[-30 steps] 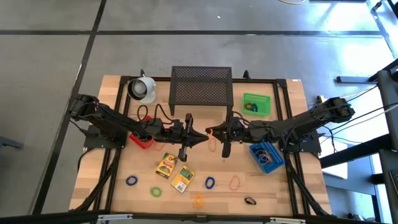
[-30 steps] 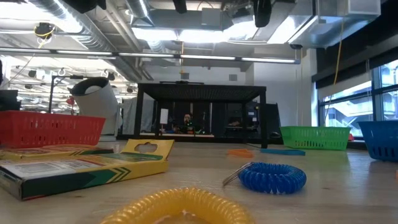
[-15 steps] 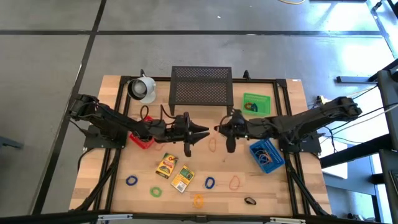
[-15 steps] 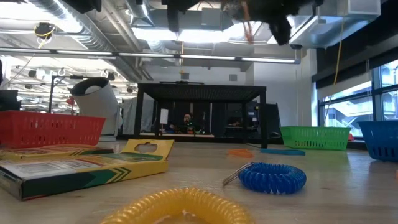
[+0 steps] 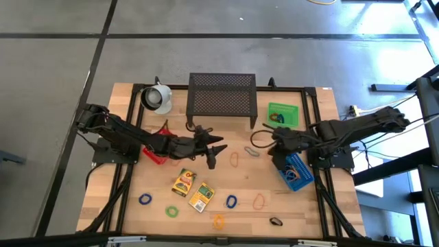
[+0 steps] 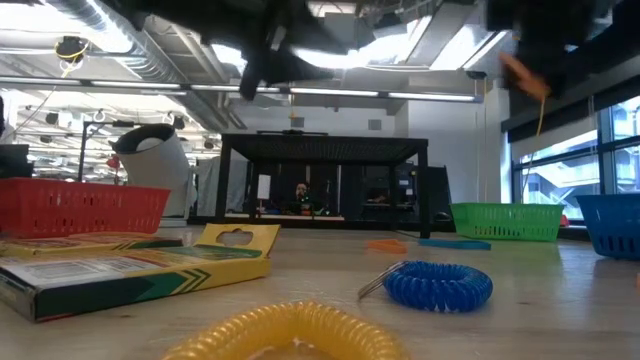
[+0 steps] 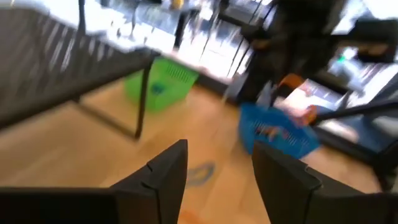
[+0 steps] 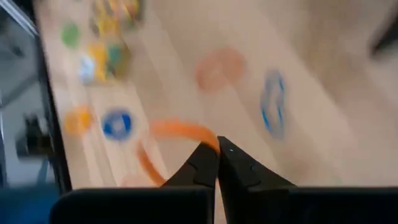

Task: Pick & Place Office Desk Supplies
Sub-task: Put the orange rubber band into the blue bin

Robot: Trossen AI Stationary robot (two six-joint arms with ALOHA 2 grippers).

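Even overhead light falls on the desk (image 5: 302, 206) with soft, short shadows; ceiling strip lights (image 6: 330, 93) glare in the low view, the nearest yellow loop (image 6: 290, 335) is unfocused, and both wrist views smear with motion blur.

2 dark jointed arms, blk cables

Grey concrete floor (image 5: 55, 68); ceiling ducts (image 6: 90, 40), right-hand windows (image 6: 560, 170).

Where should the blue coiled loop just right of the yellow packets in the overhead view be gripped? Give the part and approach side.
Take the blue coiled loop by one side of its band, coming straight down from above with the tool straddling that band. It lies flat on the table with an open centre, so a sideways approach would probably just push it.
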